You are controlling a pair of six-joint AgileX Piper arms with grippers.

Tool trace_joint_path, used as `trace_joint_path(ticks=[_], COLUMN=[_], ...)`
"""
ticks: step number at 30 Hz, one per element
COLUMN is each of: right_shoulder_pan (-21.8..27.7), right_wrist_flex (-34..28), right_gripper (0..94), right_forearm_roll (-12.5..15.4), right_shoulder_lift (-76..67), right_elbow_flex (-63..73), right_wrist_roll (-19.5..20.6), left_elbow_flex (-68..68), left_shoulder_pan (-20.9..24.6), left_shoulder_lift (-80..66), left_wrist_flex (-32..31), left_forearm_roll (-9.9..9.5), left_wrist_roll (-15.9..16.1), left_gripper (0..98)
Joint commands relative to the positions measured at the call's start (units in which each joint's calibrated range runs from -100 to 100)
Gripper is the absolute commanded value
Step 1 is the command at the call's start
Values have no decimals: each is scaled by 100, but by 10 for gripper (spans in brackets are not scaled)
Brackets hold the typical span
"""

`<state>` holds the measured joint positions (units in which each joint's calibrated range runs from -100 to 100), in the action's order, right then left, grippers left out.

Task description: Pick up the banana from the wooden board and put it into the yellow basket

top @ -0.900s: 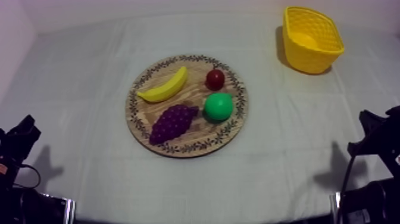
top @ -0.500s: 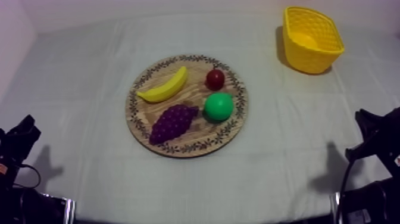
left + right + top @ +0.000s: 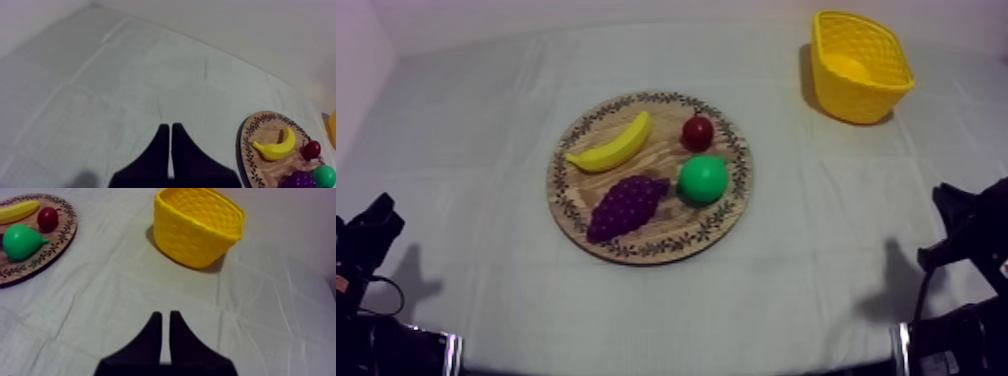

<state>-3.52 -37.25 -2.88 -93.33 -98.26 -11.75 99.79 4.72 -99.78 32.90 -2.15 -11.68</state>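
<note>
Top view: banana (image 3: 611,143) lies on wooden board (image 3: 562,192), yellow basket (image 3: 857,97) well apart.

yellow banana (image 3: 611,146), yellow basket (image 3: 860,66)

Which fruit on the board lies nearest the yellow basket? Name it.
The small red fruit: on the wooden board it sits toward the yellow basket, closer than the pear, banana or grapes.

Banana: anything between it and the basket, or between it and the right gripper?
The small red fruit and the pear lie on the wooden board on the banana's basket side, toward the right gripper too. Beyond the board, bare cloth reaches the yellow basket. Lifting should clear both.
</note>
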Motion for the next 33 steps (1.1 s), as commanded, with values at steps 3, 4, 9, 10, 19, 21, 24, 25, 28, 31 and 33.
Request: trace_joint_path(ticks=[3,4,9,10,19,21,24,25,28,31,33], right_shoulder_pan=[-247,-308,-626,-689,-1179,-1289,-1466,-1530,-1728,-1914,-2023], right_wrist_flex=[165,203,291,303,716,847,1016,1048,1089,1110,1137], right_gripper=[38,37,38,39,46,47,48,48,48,48,49], right_forearm_roll=[-234,-296,-372,-345,-21,66,241,298,397,486,586], right_shoulder_lift=[625,790,1624,1782,3162,3467,3916,4072,4554,5044,5364], right_elbow_flex=[419,542,1292,1459,2937,3230,3618,3748,4165,4588,4852], right_wrist_roll=[239,299,358,327,-97,-251,-571,-679,-917,-1148,-1359], left_elbow_flex=[-1,-1,-1,-1,-1,-1,-1,-1,-1,-1,-1], left_shoulder_pan=[2,2,2,2,2,2,2,2,2,2,2], left_shoulder_lift=[-5,-5,-5,-5,-5,-5,-5,-5,-5,-5,-5], left_wrist_flex=[0,0,0,0,0,0,0,0,0,0,0], left_forearm_roll=[-3,-3,-3,-3,-3,-3,-3,-3,-3,-3,-3], left_wrist_roll=[0,0,0,-1,-2,-2,-2,0,2,3,1], left_gripper=[1,1,1,1,1,1,1,1,1,1,1])
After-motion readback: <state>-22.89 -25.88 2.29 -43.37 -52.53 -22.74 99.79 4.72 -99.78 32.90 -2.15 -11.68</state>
